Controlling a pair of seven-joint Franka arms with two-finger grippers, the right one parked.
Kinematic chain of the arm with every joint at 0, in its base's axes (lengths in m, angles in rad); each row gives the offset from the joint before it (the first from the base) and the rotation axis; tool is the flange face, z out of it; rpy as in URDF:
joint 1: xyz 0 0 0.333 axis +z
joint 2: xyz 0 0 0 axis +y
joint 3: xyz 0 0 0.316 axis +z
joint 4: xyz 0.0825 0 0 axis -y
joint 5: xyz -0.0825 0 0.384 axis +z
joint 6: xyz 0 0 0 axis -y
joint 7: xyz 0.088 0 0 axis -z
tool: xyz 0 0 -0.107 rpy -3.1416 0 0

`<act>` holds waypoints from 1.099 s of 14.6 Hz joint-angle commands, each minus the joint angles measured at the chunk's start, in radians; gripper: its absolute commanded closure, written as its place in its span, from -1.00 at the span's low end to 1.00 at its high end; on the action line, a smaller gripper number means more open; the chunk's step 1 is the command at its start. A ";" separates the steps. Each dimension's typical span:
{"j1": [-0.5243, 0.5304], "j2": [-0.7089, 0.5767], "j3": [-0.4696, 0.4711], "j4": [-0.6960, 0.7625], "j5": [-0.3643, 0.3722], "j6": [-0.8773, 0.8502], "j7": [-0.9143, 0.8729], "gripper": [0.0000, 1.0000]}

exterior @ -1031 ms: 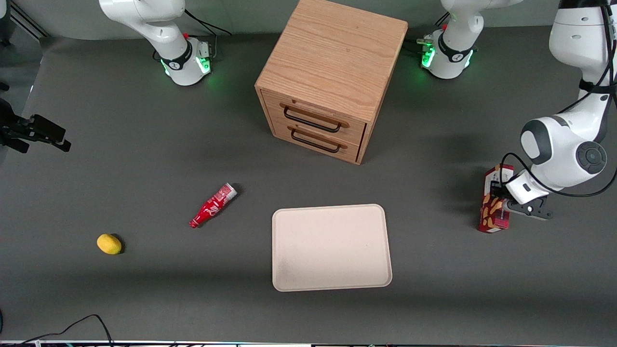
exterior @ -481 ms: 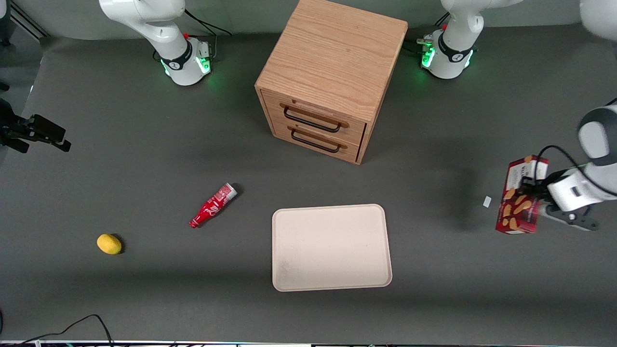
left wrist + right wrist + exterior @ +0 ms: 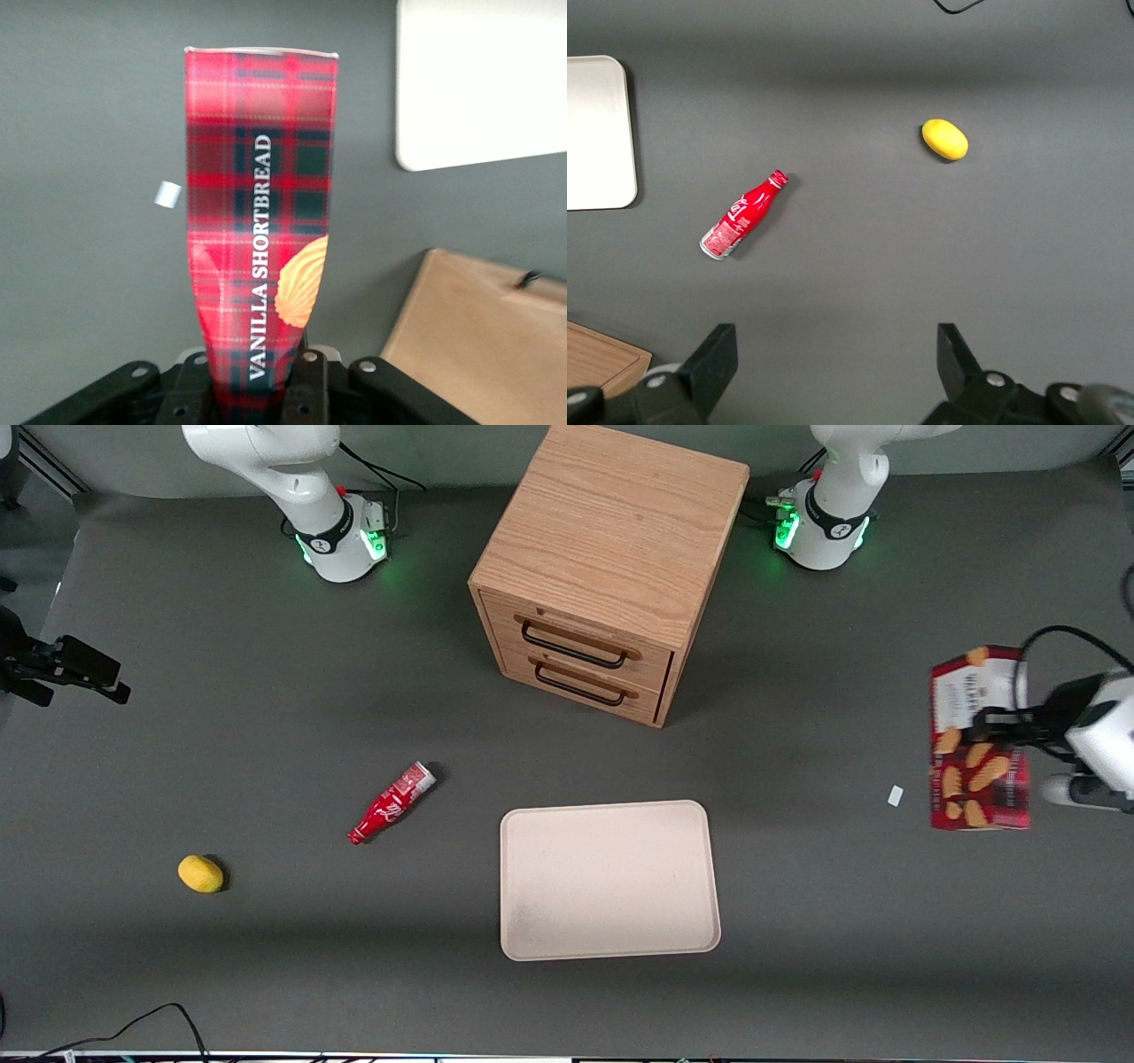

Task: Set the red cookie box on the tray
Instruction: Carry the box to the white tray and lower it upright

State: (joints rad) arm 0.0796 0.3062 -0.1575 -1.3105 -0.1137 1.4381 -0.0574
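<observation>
- Gripper [image 3: 997, 726] clamped on red cookie box [image 3: 977, 737], holding it in the air at the working arm's end of the table.
- Tray [image 3: 608, 880] lies well apart, nothing on it.

Our gripper [image 3: 997, 726] holds the cookie box [image 3: 977, 740] up above the table [image 3: 797, 974], at the working arm's end. The tray [image 3: 608, 880] lies well apart from our gripper, toward the parked arm's end. The small scrap [image 3: 895, 795] sits just beside the box.
</observation>
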 commanded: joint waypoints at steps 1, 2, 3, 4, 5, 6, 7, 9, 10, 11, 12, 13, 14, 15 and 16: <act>-0.014 0.034 -0.126 0.034 0.026 0.014 -0.241 1.00; -0.014 0.039 -0.160 0.027 0.029 0.066 -0.296 1.00; -0.024 0.056 -0.183 0.017 0.031 0.128 -0.336 1.00; -0.046 0.086 -0.200 0.010 0.032 0.181 -0.372 1.00; -0.067 0.115 -0.204 -0.002 0.034 0.241 -0.398 1.00; -0.090 0.146 -0.206 -0.018 0.045 0.302 -0.409 1.00; -0.113 0.172 -0.206 -0.045 0.069 0.370 -0.421 1.00; -0.120 0.215 -0.232 -0.107 0.120 0.514 -0.468 1.00; -0.120 0.232 -0.243 -0.127 0.150 0.559 -0.482 1.00; -0.121 0.255 -0.247 -0.136 0.178 0.602 -0.510 1.00; -0.123 0.281 -0.249 -0.136 0.202 0.642 -0.534 1.00; -0.129 0.312 -0.249 -0.136 0.224 0.685 -0.545 1.00; -0.144 0.347 -0.249 -0.136 0.250 0.746 -0.564 1.00; -0.159 0.382 -0.249 -0.136 0.282 0.804 -0.590 1.00; -0.169 0.410 -0.248 -0.136 0.323 0.852 -0.625 1.00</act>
State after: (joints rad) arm -0.0606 0.6689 -0.4034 -1.4555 0.1397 2.2098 -0.6018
